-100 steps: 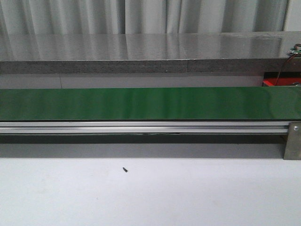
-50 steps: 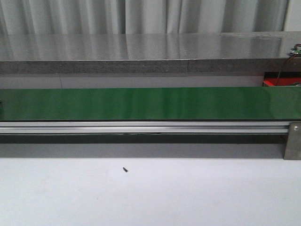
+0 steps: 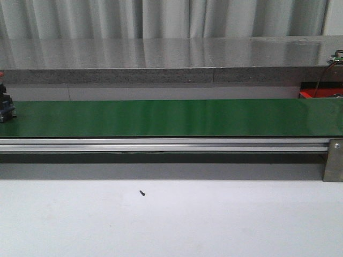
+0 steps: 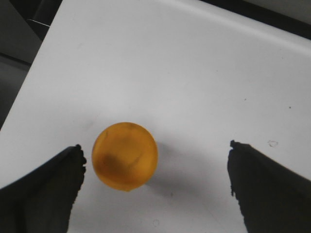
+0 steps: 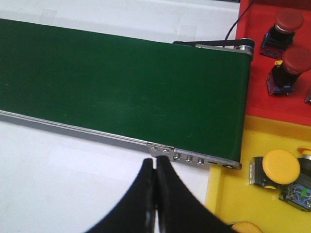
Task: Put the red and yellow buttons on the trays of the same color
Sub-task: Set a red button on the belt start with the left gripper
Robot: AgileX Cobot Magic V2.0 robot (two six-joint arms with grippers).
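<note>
Yellow button between spread left fingers; a new button enters the belt far left.

Nearest, the left gripper [image 4: 155,189] hangs wide apart over a yellow button [image 4: 125,154] on the white table [image 4: 184,73]; its domed cap looks smooth, rigid and light, likely slippery, so I would pinch lower, on the body, which is hidden. The right gripper [image 5: 154,194] is pressed together, empty, near the conveyor belt [image 5: 121,82], beside the yellow tray [image 5: 228,194] and red tray [image 5: 257,97], both holding buttons. Farther off, a red-topped button [image 3: 5,104] is cut off at the edge.
</note>
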